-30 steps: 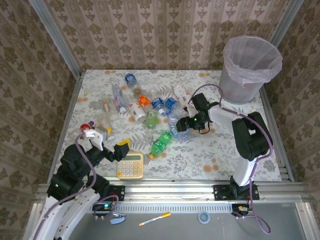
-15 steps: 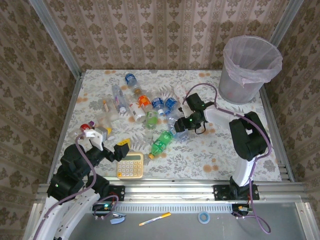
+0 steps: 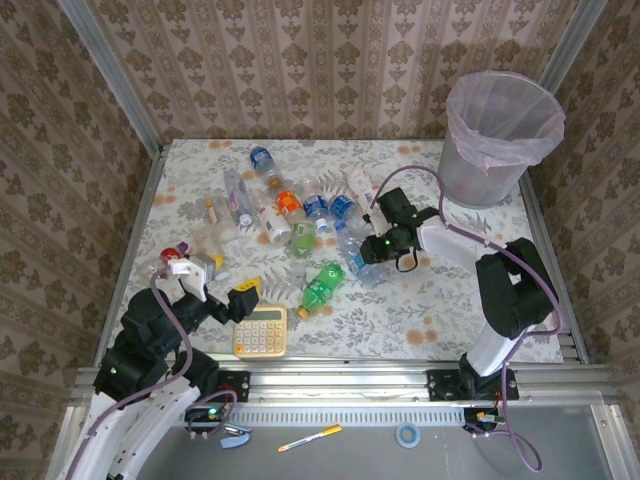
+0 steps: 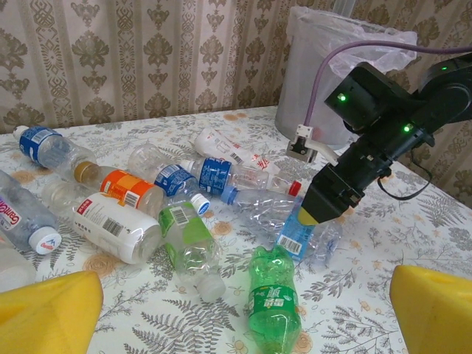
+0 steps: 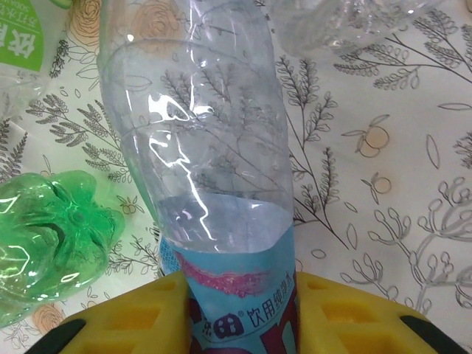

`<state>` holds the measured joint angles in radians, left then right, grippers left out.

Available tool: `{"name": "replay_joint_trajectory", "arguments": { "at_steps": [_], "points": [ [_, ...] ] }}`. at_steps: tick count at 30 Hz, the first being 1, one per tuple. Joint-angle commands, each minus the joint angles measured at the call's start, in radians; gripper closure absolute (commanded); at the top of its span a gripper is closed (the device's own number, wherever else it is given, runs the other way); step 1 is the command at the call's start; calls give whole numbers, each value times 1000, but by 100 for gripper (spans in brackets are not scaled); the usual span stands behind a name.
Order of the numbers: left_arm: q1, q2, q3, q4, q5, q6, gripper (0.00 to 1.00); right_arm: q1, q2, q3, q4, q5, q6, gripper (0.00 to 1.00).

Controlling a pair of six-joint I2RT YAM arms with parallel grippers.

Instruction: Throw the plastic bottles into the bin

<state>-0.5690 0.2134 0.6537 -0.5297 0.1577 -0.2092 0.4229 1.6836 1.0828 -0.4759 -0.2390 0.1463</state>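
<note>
Snugly, right fingers (image 5: 125, 318) pinch the blue-labelled clear bottle (image 5: 203, 147)

My top camera sits high behind the arm bases, looking down and forward over the whole table (image 3: 450, 300), out to the bin (image 3: 470, 175) at far right. The left wrist camera hangs low at the near left, facing far and right across the bottle pile (image 4: 118, 221) — the left gripper (image 4: 243, 279) frames its bottom corners. The right wrist camera is very close in, looking past the right gripper (image 5: 236, 317) along a clear bottle (image 5: 199, 147). All three views share that bottle and the green bottle (image 5: 51, 236) beside it.
</note>
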Motion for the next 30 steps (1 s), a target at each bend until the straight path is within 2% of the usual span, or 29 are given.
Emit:
{"name": "replay_joint_trajectory", "arguments": {
  "at_steps": [1, 9, 20, 25, 30],
  "points": [
    [-5, -16, -6, 13, -6, 14, 0, 1, -53, -19, -35, 29, 18, 76],
    [-5, -16, -5, 13, -5, 14, 0, 1, -161, -45, -56, 50, 27, 83],
    [-5, -16, -5, 13, -8, 15, 0, 0, -398, -60, -101, 83, 31, 90],
    [-5, -16, -5, 15, -1, 15, 0, -2, -533, -53, -76, 153, 45, 93],
    [-5, -16, -15, 44, 53, 13, 0, -8, -680, -64, -6, 237, 44, 96]
  ]
}}
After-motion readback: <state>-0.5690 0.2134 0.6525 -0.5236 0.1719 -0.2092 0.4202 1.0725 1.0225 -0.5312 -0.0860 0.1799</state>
